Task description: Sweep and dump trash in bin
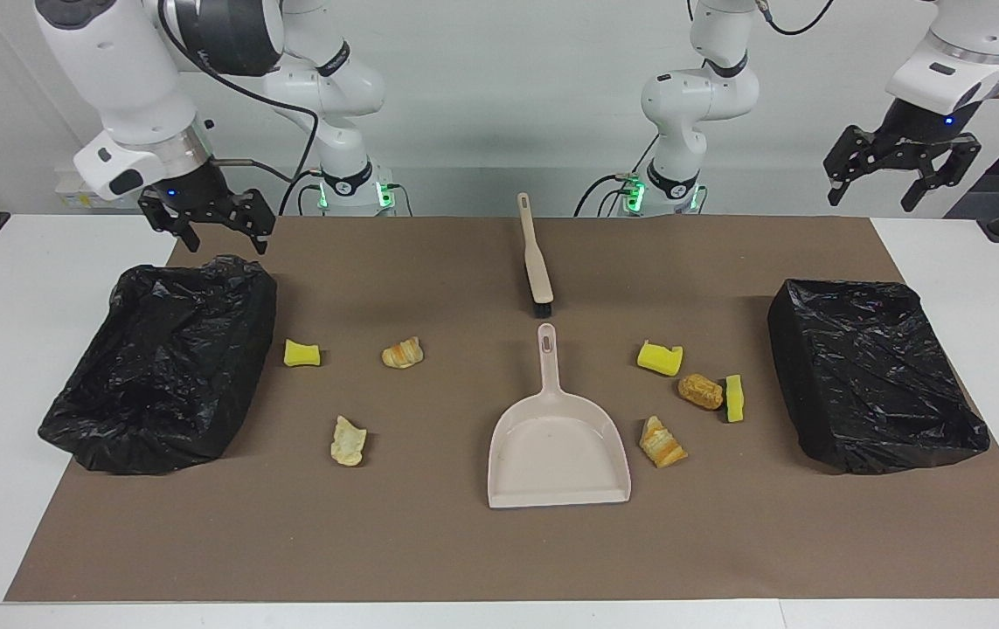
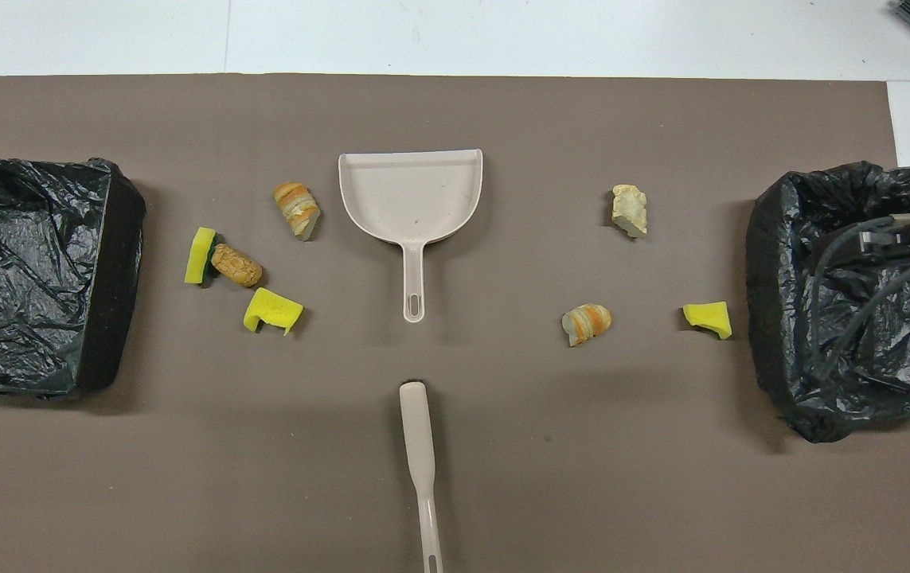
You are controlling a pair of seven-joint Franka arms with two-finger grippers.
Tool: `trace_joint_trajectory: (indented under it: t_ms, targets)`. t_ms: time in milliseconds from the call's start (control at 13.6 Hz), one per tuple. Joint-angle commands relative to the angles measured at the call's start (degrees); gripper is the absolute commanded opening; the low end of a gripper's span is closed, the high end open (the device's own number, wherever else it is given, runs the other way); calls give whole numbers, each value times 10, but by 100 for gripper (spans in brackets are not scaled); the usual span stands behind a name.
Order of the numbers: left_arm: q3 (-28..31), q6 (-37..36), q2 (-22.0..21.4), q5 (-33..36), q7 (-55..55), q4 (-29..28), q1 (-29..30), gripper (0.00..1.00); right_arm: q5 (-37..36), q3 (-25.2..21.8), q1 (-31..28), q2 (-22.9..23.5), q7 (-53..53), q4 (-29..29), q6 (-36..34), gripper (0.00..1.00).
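While both claws, left (image 1: 901, 170) and right (image 1: 206, 223), hang spread and empty: brush (image 1: 537, 262), dustpan (image 1: 557, 437) untouched; seven trash pieces (image 1: 663, 356) unswept; bins (image 1: 875, 371) unfilled.

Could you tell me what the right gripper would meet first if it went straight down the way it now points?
Probably the black bin at its end of the table: the open right gripper hangs over that bin. Depth is unclear, so it might meet the brown mat instead.

A: Where's the dustpan (image 1: 558, 450)?
B: Mid-mat (image 1: 464, 550), with the brush (image 1: 537, 262) at twelve o'clock in the facing view, nearer the robots.
A: The bins?
B: One bin (image 1: 163, 362) at nine o'clock, the other bin (image 1: 875, 376) at three; trash pieces (image 1: 700, 390) lie between.
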Motion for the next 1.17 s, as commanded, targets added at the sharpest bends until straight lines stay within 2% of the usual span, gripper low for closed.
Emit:
trace_joint_trajectory:
  t_ms: [0,220,440,587,806,1100]
  targets:
    - [-1,2,-40,-5,-25,-51,-40,100,-1,3,4,21,-16,5,6,100]
    - [-1,11,-71,-5,-124,-108,-119,100,-13,12,6,32,-45,11,26,100]
    - [-2,26,-111,-5,-221,-184,-204,100,-14,19,7,98,-87,108,-11,100]
    - [-2,62,-139,-13,-283,-255,-271,100,-13,19,18,127,-86,140,-12,100]
    - [-2,134,-141,-16,-427,-329,-369,100,-7,24,32,162,-81,159,9,100]
    - [-2,206,-134,-41,-545,-399,-459,100,-2,34,44,189,-56,156,38,100]
